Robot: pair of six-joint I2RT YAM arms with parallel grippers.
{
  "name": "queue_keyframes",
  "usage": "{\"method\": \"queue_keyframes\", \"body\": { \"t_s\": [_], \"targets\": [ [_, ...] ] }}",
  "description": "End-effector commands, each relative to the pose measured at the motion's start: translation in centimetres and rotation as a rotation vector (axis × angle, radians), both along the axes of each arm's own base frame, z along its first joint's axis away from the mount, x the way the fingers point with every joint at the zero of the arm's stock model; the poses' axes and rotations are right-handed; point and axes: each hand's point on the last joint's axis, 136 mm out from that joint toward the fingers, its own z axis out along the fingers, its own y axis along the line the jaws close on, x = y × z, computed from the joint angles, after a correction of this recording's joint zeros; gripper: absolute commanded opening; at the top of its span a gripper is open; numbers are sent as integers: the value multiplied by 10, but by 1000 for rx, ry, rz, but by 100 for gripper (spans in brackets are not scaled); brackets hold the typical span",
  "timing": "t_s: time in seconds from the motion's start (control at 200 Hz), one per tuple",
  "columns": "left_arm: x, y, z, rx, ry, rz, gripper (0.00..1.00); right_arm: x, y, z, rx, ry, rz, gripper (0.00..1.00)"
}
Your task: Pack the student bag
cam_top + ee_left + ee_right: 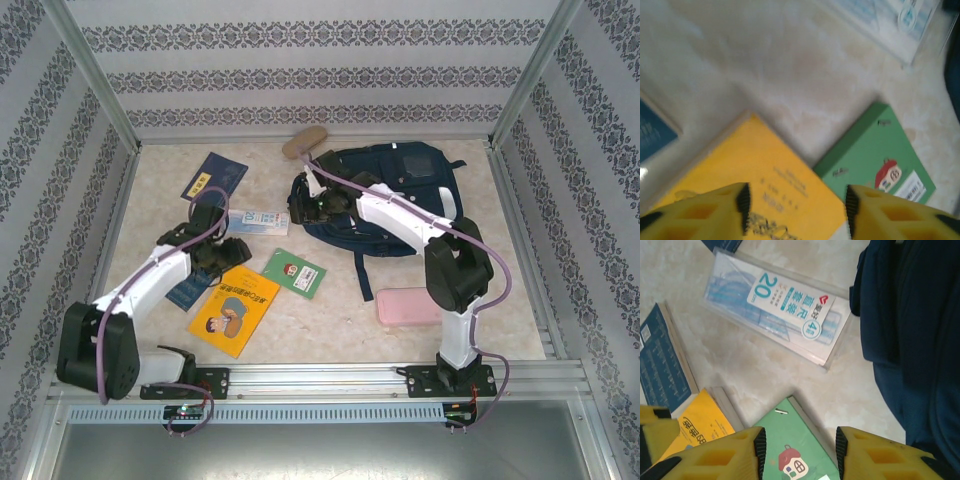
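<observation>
Navy fabric marks the student bag [410, 170], lying at about one o'clock on the table [325, 325], well apart from the pink case [408, 306] at four o'clock. The left gripper [796, 200] hangs over the yellow book [740, 170], jaws partly apart with nothing between them. The right gripper [800, 450] hovers at the left edge of the bag, jaws likewise apart and empty. In its wrist view the bag lies at three o'clock and a clear ruler packet [777, 315] at eleven.
</observation>
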Motion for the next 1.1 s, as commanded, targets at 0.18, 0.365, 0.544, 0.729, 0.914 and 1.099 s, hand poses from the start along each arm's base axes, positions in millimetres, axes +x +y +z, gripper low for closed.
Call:
{"method": "queue_keyframes", "body": {
  "t_s": [0.18,0.365,0.544,0.729,0.914,1.099],
  "targets": [
    [-67,-19,-45,-22,167,54,33,-13,22,-13,8,11,38,43],
    [-61,-1,-67,81,198,137,13,-16,26,-11,1,4,54,43],
    [-35,25,-72,149,183,255,8,-21,24,-9,-12,2,55,44],
    [14,33,-68,137,119,316,6,-25,22,-9,-24,5,57,43],
    [59,26,-65,138,90,288,6,-27,23,-8,-31,4,56,44],
    [84,22,-43,126,44,220,12,-29,27,-11,-29,13,59,44]
  ]
}}
